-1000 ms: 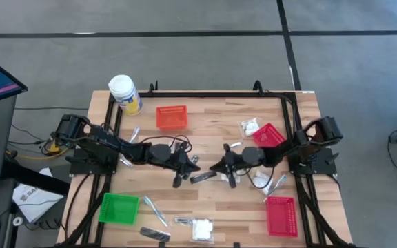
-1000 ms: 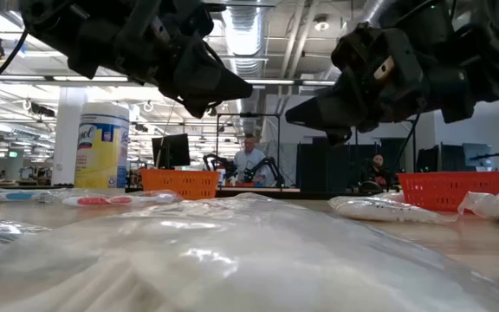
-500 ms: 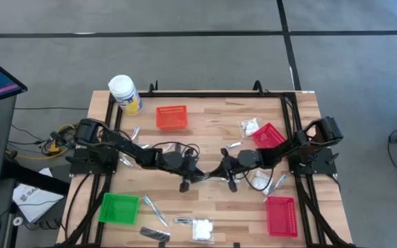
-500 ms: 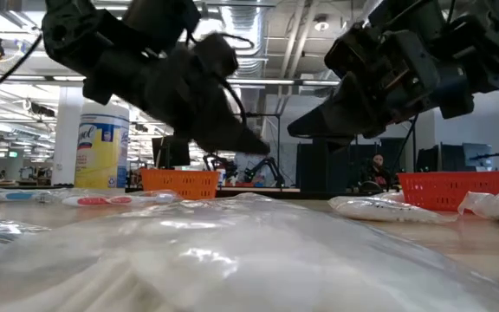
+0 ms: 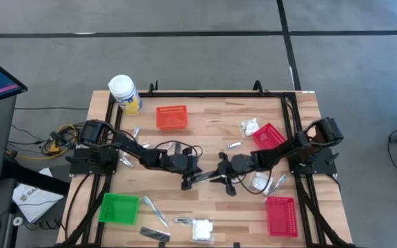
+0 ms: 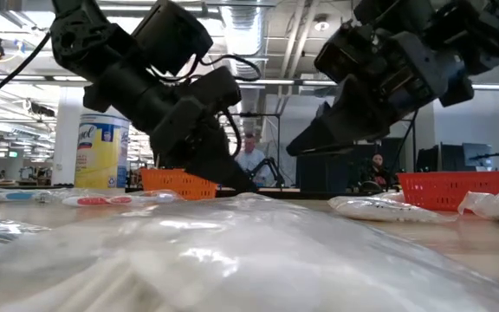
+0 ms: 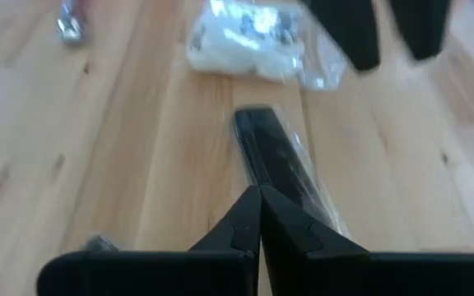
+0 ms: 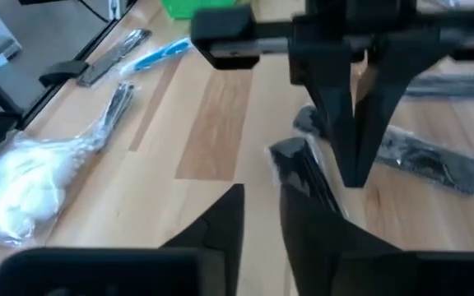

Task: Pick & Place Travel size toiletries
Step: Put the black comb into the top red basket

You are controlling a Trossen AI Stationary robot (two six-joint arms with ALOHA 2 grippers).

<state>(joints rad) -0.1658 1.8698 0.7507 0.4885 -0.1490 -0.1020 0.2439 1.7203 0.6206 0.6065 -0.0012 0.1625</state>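
A slim dark clear-wrapped sachet lies flat on the table's middle, between my two grippers. My left gripper is shut, with its tips down at the sachet. My right gripper is open and hangs above the table, its fingers beside one end of the sachet. Other toiletries lie scattered about: white lumpy packets and thin wrapped sticks. My left gripper comes slanting down from the table's left side. Its shut tips meet on the table at the long edge of the sachet's clear wrap. Whether the wrap is pinched between them, I cannot tell. The sachet lies flat on the wood.
Three red mesh baskets and a green one stand around the middle. The white-lidded jar is at the far left corner. A white packet fills the low view's foreground.
My left arm has stretched toward the table's middle and its gripper has come down from well above the table to the sachet. My right gripper has shifted slightly toward the sachet. The sachet has stayed where it was.
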